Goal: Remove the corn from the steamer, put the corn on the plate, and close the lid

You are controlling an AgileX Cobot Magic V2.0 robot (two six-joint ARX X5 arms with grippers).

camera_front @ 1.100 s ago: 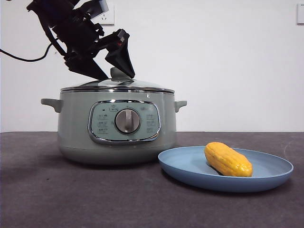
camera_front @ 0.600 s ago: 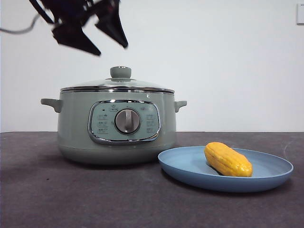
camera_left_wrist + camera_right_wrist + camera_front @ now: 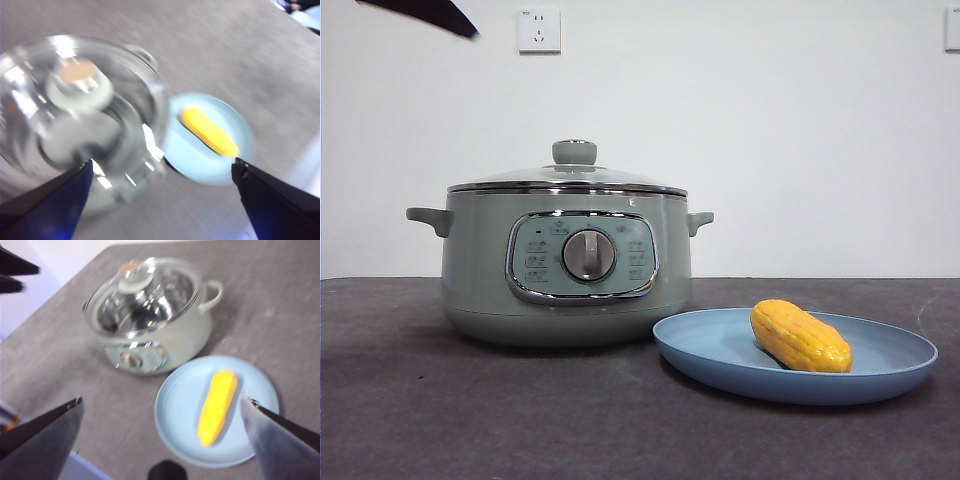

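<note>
The sage-green steamer [image 3: 565, 265] stands at the left with its glass lid [image 3: 568, 176] resting on it, knob up. The yellow corn [image 3: 799, 336] lies on the light-blue plate [image 3: 720, 360] to the steamer's right. My left gripper [image 3: 160, 192] is open and empty, high above the lid [image 3: 75, 100]; only a black tip [image 3: 425, 12] shows at the front view's top left. My right gripper [image 3: 162, 412] is open and empty, high above the plate [image 3: 175, 410] and corn [image 3: 216, 407], with the steamer [image 3: 150, 315] beyond.
The dark grey table [image 3: 470, 420] spreads in front of the steamer and plate. A white wall with a socket [image 3: 539, 30] stands behind. The table's edges show in the right wrist view [image 3: 60, 300].
The left gripper has moved away from the lid's knob and risen up and left, nearly out of the front view. The lid stays on the steamer. The corn and plate have not moved.
</note>
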